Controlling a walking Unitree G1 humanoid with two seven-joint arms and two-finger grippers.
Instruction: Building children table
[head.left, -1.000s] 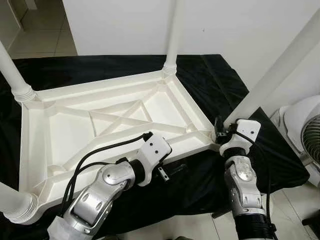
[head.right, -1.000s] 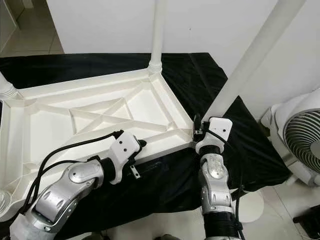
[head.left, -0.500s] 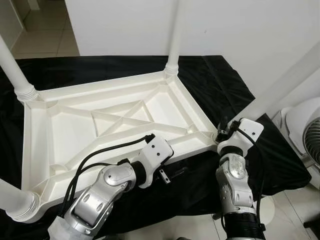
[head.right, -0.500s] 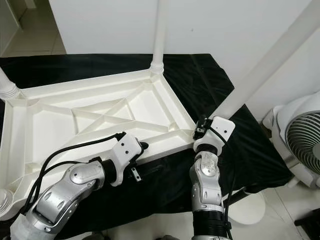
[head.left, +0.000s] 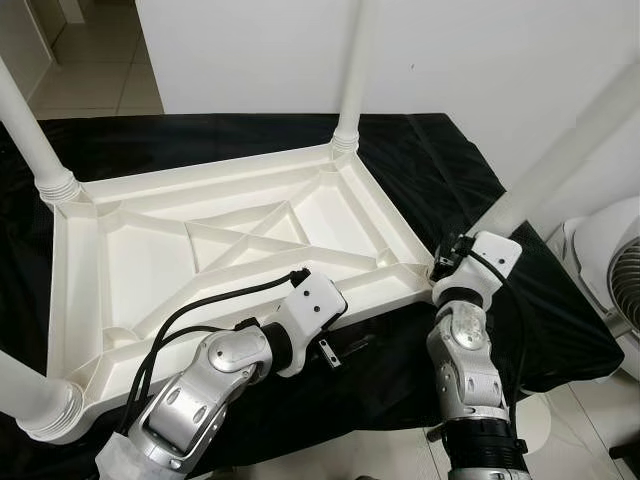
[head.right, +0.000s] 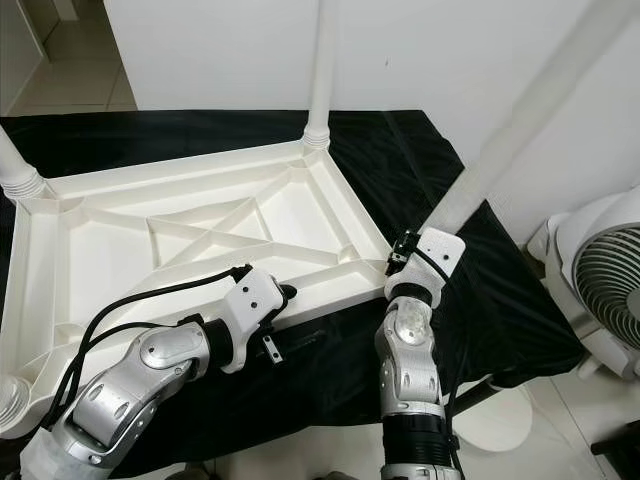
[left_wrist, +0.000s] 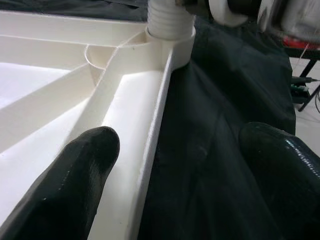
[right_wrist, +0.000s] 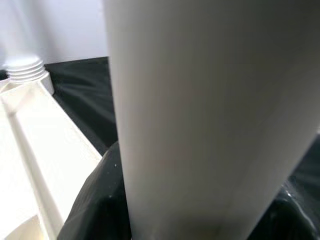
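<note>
Since a second ago the near-right leg (head.left: 560, 150) has swung a little more upright, and the right gripper (head.left: 452, 262) holding its base has shifted with it; the rest looks unchanged apart from a slight move of the camera. That leg stands in the near-right corner socket of the upturned white tabletop (head.left: 230, 240), which lies underside-up on a black cloth (head.left: 420, 160) — ribs and cross-braces showing; it leans outward, so I judge it not yet fully seated. The right gripper's fingers (right_wrist: 95, 200) are closed around the leg, pressing it from both sides. The left gripper (left_wrist: 175, 150) straddles the near rim of the tabletop, its fingers spread wide, one inside the tray and one over the cloth, gripping nothing. Three other legs stand in their sockets — far-right (head.left: 352, 70), far-left (head.left: 30, 130), near-left (head.left: 25, 395) (how tight, I cannot tell). What remains, I'd say, is straightening this last leg and turning the table over. A white fan (head.right: 605, 280) stands by the wall to the right.
</note>
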